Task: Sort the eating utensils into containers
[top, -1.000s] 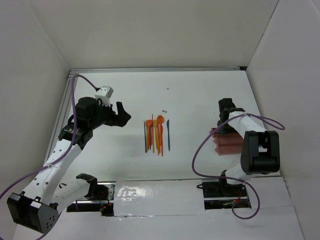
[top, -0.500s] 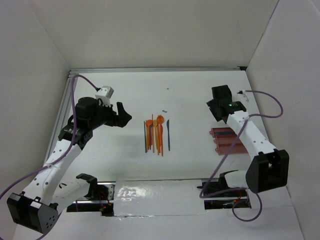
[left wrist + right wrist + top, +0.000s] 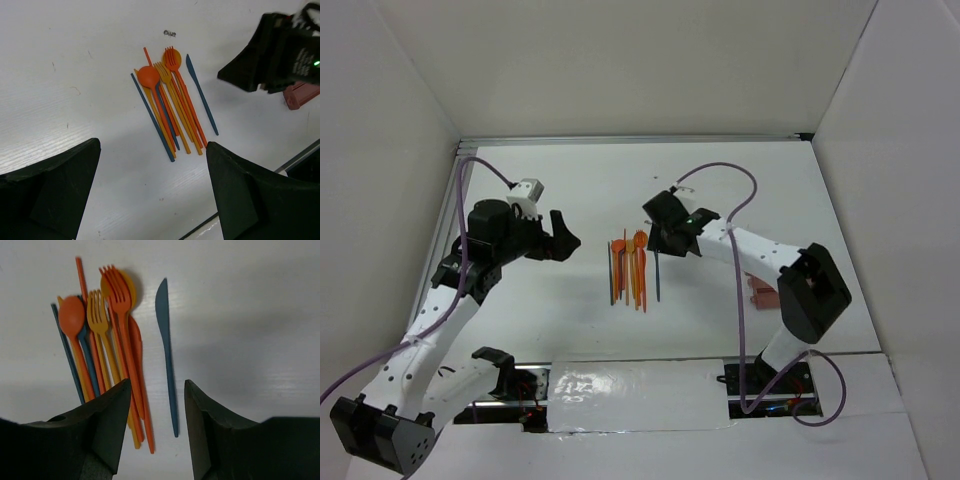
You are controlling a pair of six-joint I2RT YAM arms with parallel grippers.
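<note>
**Utensils** [image 3: 632,268]: one loose bundle of orange and blue spoons, forks and sticks, laid lengthwise at mid-table. A blue knife [image 3: 166,352] is set slightly apart on the bundle's right side.

**Right gripper** [image 3: 660,238]: held over the far end of the bundle, toward the knife. In its wrist view the fingers [image 3: 102,427] are parted and nothing is held. The knife is seen through the gap, and the bundle lies by the left finger.

**Left gripper** [image 3: 563,232]: held to the left of the bundle, apart from it. Its fingers [image 3: 50,192] are spread wide and empty.

**Tray** [image 3: 761,291]: reddish-brown, at the right side of the table, well apart from the utensils.

**Table** [image 3: 720,190]: white and matte. A small dark speck [image 3: 169,33] is noted just beyond the bundle's far end. White walls [image 3: 620,70] enclose the table on three sides.

**Obscured:** the tray is mostly covered by the right arm, so its troughs and contents cannot be made out. The pieces in the bundle overlap, so they cannot be counted for certain.
</note>
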